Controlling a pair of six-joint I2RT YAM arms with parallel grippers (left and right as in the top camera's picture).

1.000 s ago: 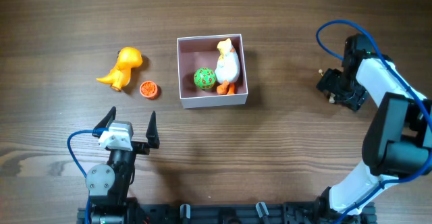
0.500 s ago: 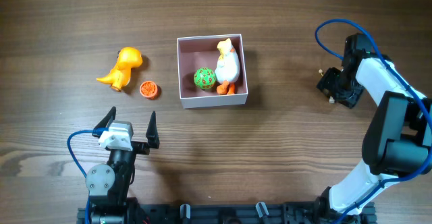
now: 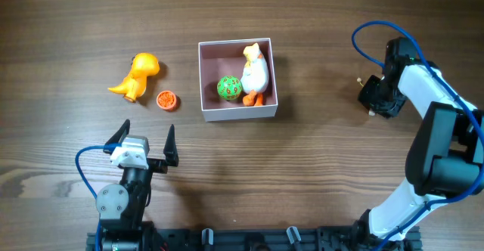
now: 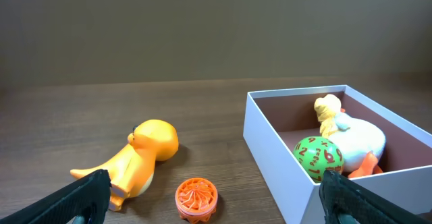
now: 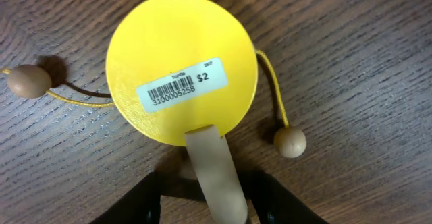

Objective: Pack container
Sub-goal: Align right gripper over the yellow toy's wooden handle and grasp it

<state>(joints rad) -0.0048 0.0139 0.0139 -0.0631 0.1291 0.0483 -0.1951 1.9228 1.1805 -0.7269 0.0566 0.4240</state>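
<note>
**Packing scene: two toys boxed, three on the tabletop**

The container (image 3: 239, 113), a square white-walled box with a pinkish floor, sits at the centre of the wooden tabletop (image 3: 76, 24). Inside it, a green ball (image 3: 229, 88) lies beside a white duck (image 3: 255, 72) with orange feet, the two touching or nearly so. To the left of the box, apart from it, are an orange dinosaur figure (image 3: 136, 75) and, just beside that, a small ribbed orange disc (image 3: 167, 100).

The left hand (image 3: 146, 136) rests near the front edge of the tabletop, well short of these toys, its fingers spread wide and grasping nothing.

The right hand (image 5: 209, 183) is at the far right, well apart from the box, above a yellow drum toy (image 5: 148, 42) lying flat. The drum carries a barcode label (image 5: 182, 86), a pale wooden handle (image 5: 212, 163) and two wooden beads (image 5: 29, 81) on cords. The dark fingers (image 5: 135, 200) stand on either side of the handle. They are closing but not yet clenched on it.
</note>
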